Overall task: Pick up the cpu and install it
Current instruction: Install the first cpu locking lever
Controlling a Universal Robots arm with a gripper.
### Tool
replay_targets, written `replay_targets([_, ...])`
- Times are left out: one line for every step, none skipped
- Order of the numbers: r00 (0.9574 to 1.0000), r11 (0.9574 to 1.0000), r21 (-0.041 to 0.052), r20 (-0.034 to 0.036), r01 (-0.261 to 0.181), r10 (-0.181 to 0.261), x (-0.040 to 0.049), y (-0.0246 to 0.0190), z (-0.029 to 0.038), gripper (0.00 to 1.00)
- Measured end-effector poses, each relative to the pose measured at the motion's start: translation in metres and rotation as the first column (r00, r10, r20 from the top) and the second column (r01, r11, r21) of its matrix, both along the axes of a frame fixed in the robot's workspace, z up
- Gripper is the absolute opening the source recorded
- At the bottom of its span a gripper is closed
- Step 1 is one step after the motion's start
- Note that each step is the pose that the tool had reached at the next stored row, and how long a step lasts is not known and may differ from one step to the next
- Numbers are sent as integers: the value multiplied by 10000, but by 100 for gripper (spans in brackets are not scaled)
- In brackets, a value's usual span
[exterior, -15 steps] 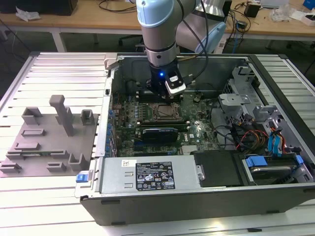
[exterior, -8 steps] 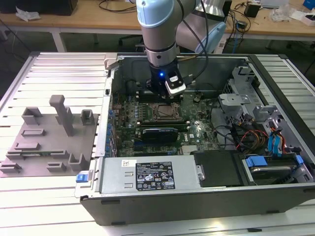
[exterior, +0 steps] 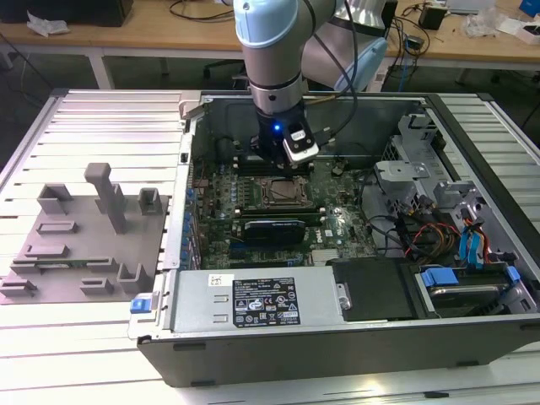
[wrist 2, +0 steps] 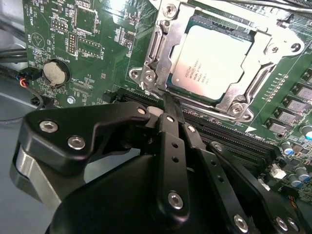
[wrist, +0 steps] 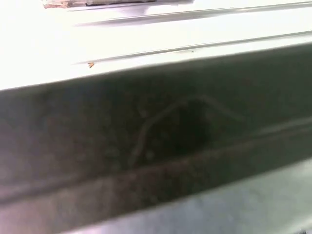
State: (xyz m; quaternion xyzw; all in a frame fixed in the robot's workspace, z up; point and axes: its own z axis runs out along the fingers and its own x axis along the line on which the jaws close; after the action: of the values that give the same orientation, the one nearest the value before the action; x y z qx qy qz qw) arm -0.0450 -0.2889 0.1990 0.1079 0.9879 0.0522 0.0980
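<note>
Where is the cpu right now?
The cpu sits in the motherboard socket, framed by its metal bracket, just beyond the pincer in the second wrist view.

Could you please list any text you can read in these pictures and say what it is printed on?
cpu: lines on its metal top, too small to read.
power supply label: too small to read.
motherboard: white markings, too blurred.
Nothing can be quoted.
</note>
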Motion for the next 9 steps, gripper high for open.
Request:
replay_targets([10000, 10000, -2, 1, 0, 0, 0, -1, 7, 11])
replay_targets([10000, 10000, -2, 0, 0, 0, 0, -1, 19, 11])
replay_targets([10000, 10000, -2, -1, 0, 0, 0, -1, 29, 11])
replay_targets([10000, 10000, -2, -1, 0, 0, 0, -1, 42, 11])
replay_targets([10000, 10000, -2, -1, 0, 0, 0, -1, 51, 11])
replay_targets([10000, 10000, -3, -1, 0, 0, 0, -1, 78, 11])
replay_targets([10000, 10000, -15, 0, 0, 0, 0, 0, 86, 11])
replay_targets([10000, 10000, -60, -3, 5, -5, 0, 0, 88, 11])
replay_targets([10000, 9999, -141, -14, 16, -16, 0, 0, 90, 11])
